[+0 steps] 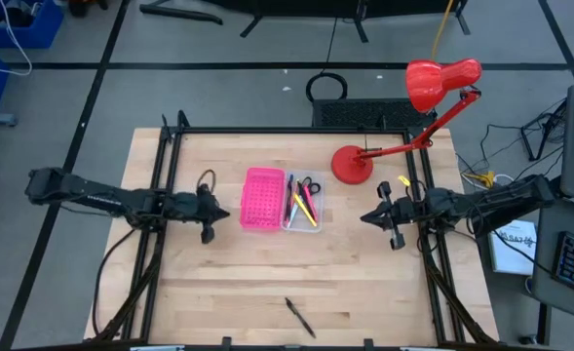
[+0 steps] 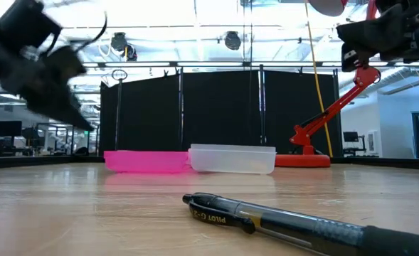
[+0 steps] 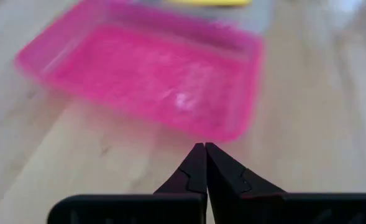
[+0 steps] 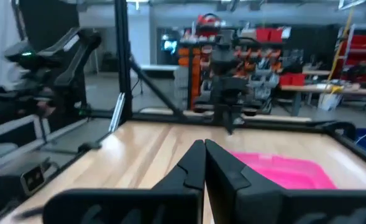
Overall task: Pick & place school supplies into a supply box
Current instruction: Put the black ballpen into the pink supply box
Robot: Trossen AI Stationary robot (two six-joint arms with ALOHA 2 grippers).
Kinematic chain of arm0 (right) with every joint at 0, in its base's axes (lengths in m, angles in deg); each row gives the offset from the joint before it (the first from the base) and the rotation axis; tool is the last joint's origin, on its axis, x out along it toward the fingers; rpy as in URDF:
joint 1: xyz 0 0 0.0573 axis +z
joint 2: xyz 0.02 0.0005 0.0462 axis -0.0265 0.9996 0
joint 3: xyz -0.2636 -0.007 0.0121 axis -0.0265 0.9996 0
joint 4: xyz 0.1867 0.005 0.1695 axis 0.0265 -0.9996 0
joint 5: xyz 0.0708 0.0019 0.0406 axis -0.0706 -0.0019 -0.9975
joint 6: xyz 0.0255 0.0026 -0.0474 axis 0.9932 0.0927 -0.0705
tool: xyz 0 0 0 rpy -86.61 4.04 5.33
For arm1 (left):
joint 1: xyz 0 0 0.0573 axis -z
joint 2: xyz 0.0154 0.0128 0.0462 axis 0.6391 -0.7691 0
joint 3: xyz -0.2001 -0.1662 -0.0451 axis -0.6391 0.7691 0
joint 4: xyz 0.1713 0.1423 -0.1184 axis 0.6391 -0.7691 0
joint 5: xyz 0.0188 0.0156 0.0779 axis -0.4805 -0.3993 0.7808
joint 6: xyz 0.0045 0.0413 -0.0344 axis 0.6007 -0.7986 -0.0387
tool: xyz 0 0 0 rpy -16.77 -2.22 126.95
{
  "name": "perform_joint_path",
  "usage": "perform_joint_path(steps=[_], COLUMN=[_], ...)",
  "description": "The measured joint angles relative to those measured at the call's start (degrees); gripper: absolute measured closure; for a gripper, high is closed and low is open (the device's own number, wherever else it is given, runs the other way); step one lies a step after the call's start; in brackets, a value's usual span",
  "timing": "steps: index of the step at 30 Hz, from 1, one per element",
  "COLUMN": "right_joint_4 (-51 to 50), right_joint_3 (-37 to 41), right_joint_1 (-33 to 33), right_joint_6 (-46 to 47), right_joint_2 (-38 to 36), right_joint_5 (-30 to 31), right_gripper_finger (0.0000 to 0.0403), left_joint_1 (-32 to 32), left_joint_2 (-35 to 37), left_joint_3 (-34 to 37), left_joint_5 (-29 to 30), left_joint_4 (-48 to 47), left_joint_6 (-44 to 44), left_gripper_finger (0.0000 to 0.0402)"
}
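The supply box (image 1: 303,205), a translucent whitish tray, stands at the table's middle and holds scissors (image 1: 308,184) and several pens. It rests flat on the table beside a pink tray (image 1: 262,199). One black pen (image 1: 300,317) lies alone near the table's front edge and shows close up in the low view (image 2: 287,217). My left gripper (image 1: 223,214) hovers shut, left of the pink tray (image 3: 151,74), its fingertips (image 3: 198,155) together. My right gripper (image 1: 364,217) hovers shut, right of the supply box, holding nothing.
A red desk lamp stands with its base (image 1: 352,165) at the table's far right, and its head (image 1: 440,81) reaches beyond the far edge. A black frame (image 1: 267,131) runs along the table's far and side edges. Bare wood lies between the trays and the lone pen.
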Motion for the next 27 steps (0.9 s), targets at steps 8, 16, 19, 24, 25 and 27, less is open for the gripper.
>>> perform_joint_path(steps=[8,16,19,24,25,27], right_joint_4=[0.73,3.82,4.10,4.41,4.51,4.48], right_joint_3=[0.59,3.21,3.24,3.28,3.29,3.32], right_joint_1=[-0.02,-0.02,-0.02,-0.02,-0.02,-0.02], right_joint_6=[0.54,1.32,2.03,1.60,1.46,1.36], right_joint_2=[0.72,0.78,0.80,0.80,0.80,0.80], right_joint_5=[3.51,3.46,3.42,3.40,3.40,3.38], right_gripper_finger=[0.0403,0.0403,0.0403,0.0403,0.0403,0.0403], left_joint_1=[13.83,18.94,20.77,23.71,24.10,24.94], left_joint_2=[-25.02,-54.34,-63.07,-73.75,-75.27,-77.86], left_joint_3=[-26.90,-56.87,-65.95,-78.06,-79.78,-82.79], left_joint_5=[3.05,1.39,-4.79,-6.96,-6.94,-6.93], left_joint_4=[-8.90,-23.38,-25.59,-25.30,-25.18,-25.34], left_joint_6=[-8.17,-14.70,-20.67,-25.73,-26.74,-28.60], left_gripper_finger=[0.0398,0.0372,0.0350,0.0291,0.0277,0.0251])
